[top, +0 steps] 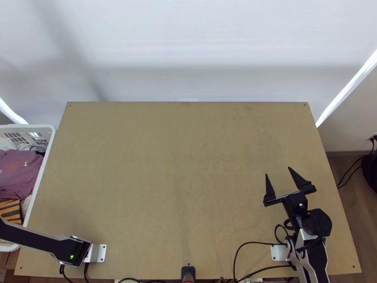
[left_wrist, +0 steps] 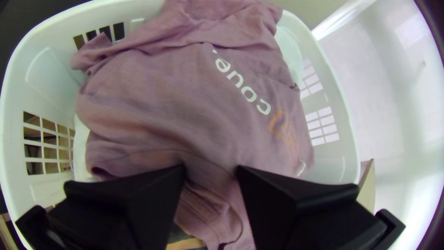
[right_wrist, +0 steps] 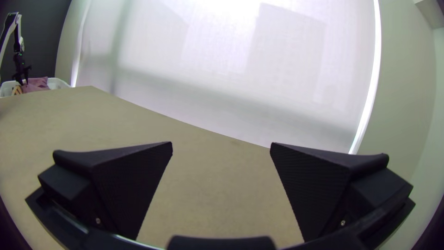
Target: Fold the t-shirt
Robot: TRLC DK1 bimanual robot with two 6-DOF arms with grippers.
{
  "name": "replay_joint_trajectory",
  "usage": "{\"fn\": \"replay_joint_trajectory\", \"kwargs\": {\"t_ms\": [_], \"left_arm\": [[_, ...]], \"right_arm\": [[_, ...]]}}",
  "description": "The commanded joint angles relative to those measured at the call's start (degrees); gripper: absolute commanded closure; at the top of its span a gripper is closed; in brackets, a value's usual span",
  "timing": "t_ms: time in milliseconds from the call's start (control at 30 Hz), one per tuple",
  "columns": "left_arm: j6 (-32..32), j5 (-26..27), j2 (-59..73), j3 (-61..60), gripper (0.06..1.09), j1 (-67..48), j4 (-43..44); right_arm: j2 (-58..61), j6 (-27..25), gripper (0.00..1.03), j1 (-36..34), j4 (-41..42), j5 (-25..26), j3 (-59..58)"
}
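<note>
A mauve t-shirt (top: 23, 181) with printed lettering lies bunched in the white basket (top: 41, 181) off the table's left side. In the left wrist view my left gripper (left_wrist: 210, 170) is open over the t-shirt (left_wrist: 152, 102), with mauve cloth visible between its two fingertips; whether they touch it I cannot tell. My right gripper (top: 278, 171) stands open over the right part of the table, far from the shirt. From the right wrist view, the right gripper (right_wrist: 221, 148) has nothing between its fingers.
The wooden table (top: 165, 165) spans the middle. Black cables (top: 252, 243) run along its near edge by the right arm's base. A striped cloth (top: 10, 211) lies in the basket near the shirt. A pale screen (top: 188, 56) rises behind the far edge.
</note>
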Motion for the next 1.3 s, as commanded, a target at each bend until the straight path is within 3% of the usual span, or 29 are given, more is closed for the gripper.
{"fn": "replay_joint_trajectory", "kwargs": {"t_ms": [0, 233, 633, 933, 1267], "left_arm": [[0.50, 0.04, 0.68, -0.23, 1.04, -0.57, 3.59], [-0.55, 0.39, -7.05, -0.67, 1.05, -1.01, 3.41], [-3.10, 6.10, -27.79, -1.11, 1.05, -4.53, 0.60], [-3.01, 7.07, -32.63, -5.42, 1.05, -6.99, -0.28], [-2.75, 6.98, -51.70, -16.76, 1.05, -22.02, -2.30]], "right_arm": [[-0.38, -0.83, 0.04, -0.46, -0.48, 0.34, -0.47], [-0.38, -0.83, 0.04, -0.46, -0.57, 0.34, -0.47], [-0.38, -0.83, 0.04, -0.46, -0.57, 0.34, -0.47], [-0.38, -0.83, 0.04, -0.46, -0.57, 0.34, -0.47], [-0.38, -0.83, 0.04, -0.46, -0.57, 0.34, -0.47]]}}
